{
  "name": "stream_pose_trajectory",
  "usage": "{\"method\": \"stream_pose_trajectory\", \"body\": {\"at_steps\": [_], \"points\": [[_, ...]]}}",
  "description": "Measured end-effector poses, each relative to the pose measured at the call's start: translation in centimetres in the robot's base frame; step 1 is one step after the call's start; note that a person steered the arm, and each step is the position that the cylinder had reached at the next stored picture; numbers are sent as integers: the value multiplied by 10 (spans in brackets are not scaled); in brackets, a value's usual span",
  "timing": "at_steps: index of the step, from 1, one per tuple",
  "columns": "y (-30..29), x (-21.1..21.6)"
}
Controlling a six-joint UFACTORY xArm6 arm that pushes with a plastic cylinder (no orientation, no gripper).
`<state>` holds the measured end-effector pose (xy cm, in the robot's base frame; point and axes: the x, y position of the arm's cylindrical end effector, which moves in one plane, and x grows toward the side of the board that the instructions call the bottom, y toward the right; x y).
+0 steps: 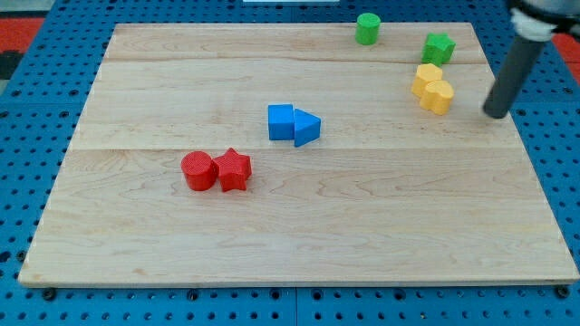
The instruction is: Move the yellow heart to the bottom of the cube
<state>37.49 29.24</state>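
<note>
The yellow heart [436, 95] lies near the board's upper right, touching a second yellow block [428, 74] just above it. The blue cube [281, 121] sits near the board's middle, with a blue triangular block [306, 128] touching its right side. My tip [495, 114] rests on the board to the right of the yellow heart, a short gap apart from it. The heart is far to the right of and slightly above the cube.
A green cylinder [367, 28] stands at the top edge. A green star-like block [439, 47] lies just above the yellow blocks. A red cylinder [198, 170] and a red star [234, 168] touch each other at the lower left of the cube.
</note>
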Motion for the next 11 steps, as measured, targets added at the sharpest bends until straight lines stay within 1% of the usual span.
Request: {"method": "stream_pose_trajectory", "body": {"at_steps": [1,2,3,4,5,6,7,8,9,10,11], "points": [[14,-57],[-9,-68],[-64,-37],[-89,-4],[-128,13],[-161,20],[-184,-6],[-212,-12],[-239,22],[-208,26],[-180,50]]}}
